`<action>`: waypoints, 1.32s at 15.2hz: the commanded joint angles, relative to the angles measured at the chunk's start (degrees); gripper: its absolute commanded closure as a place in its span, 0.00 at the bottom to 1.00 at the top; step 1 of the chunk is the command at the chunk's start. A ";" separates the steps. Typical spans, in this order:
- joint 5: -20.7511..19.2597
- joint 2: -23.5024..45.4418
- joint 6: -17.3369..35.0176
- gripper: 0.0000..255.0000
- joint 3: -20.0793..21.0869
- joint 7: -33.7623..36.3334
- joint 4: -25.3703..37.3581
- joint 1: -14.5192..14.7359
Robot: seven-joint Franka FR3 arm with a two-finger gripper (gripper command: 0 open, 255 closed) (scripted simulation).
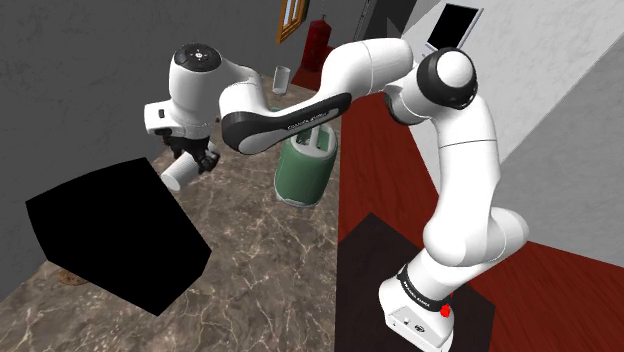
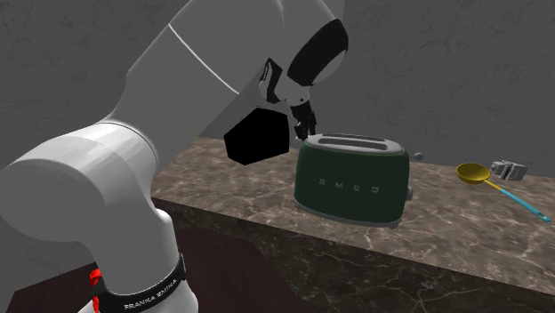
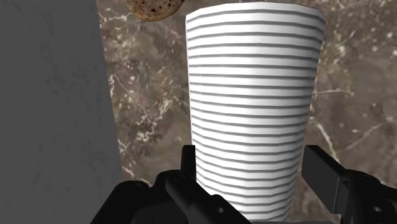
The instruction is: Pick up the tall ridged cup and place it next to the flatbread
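Note:
The tall ridged cup (image 3: 254,102) is white and sits between my two black fingers, which clasp its lower part. In the shoulder view the cup (image 1: 178,176) hangs tilted in my gripper (image 1: 192,163) above the marbled brown counter (image 1: 250,270), beside a large pure black block (image 1: 115,235). The flatbread (image 3: 153,7) is a round brown disc on the counter beyond the cup. A brown sliver of the flatbread (image 1: 68,277) peeks out below the black block. In the second exterior view my gripper (image 2: 307,120) is partly hidden behind the black block (image 2: 258,138).
A green toaster (image 1: 305,170) (image 2: 351,178) stands on the counter under my forearm. Another pale cup (image 1: 282,76) is at the back by the wall. A yellow spoon with a blue handle (image 2: 485,175) and a small grey object (image 2: 510,169) lie past the toaster.

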 commanded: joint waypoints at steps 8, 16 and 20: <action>3.86 -2.78 -3.32 1.00 3.83 -2.84 1.51 -1.84; 6.98 -4.83 -6.73 1.00 6.76 -5.52 4.11 -2.73; 8.40 -5.75 -8.55 1.00 8.03 -6.86 5.75 -2.93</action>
